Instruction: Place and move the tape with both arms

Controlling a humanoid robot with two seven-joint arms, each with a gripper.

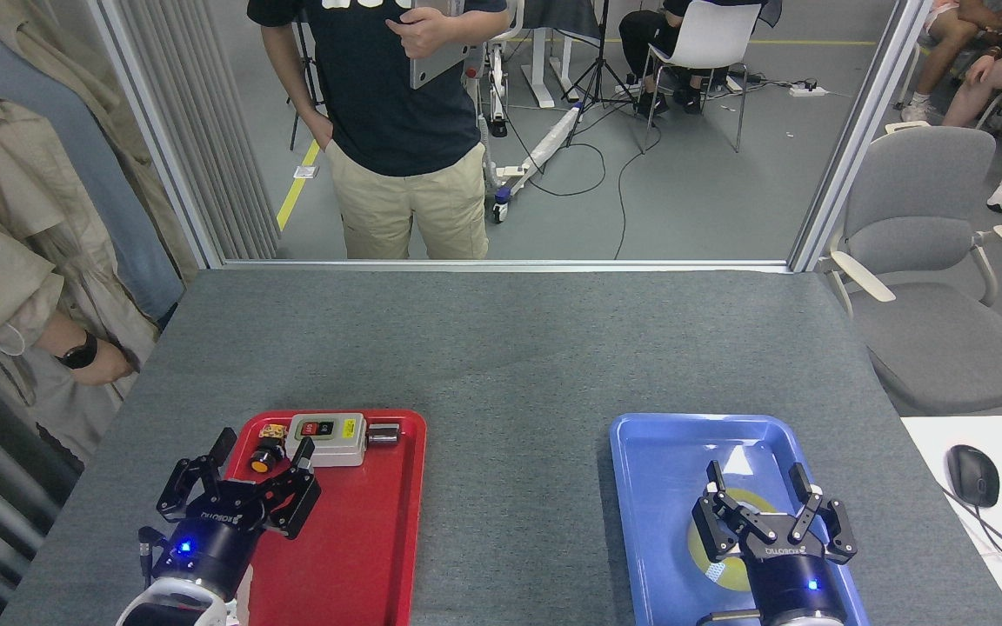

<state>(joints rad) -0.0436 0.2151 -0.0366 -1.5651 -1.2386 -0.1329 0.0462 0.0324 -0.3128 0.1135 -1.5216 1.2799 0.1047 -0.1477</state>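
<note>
The tape (713, 546) is a yellow roll lying flat in the blue tray (653, 461) at the near right, and my right wrist hides most of it. My right gripper (756, 489) hovers well above the roll with its black fingers spread open, holding nothing. My left gripper (244, 465) is open too. It sits over the near left edge of the red tray (362, 539), just in front of an orange-capped button (263, 458), with nothing between its fingers.
At the far end of the red tray lie a grey switch box (327, 437) and a small metal part (384, 433). A person (401, 130) stands beyond the table's far edge. Someone's arm (75, 352) is at the left. A grey chair (927, 261) and a white desk with a mouse (972, 475) are at the right.
</note>
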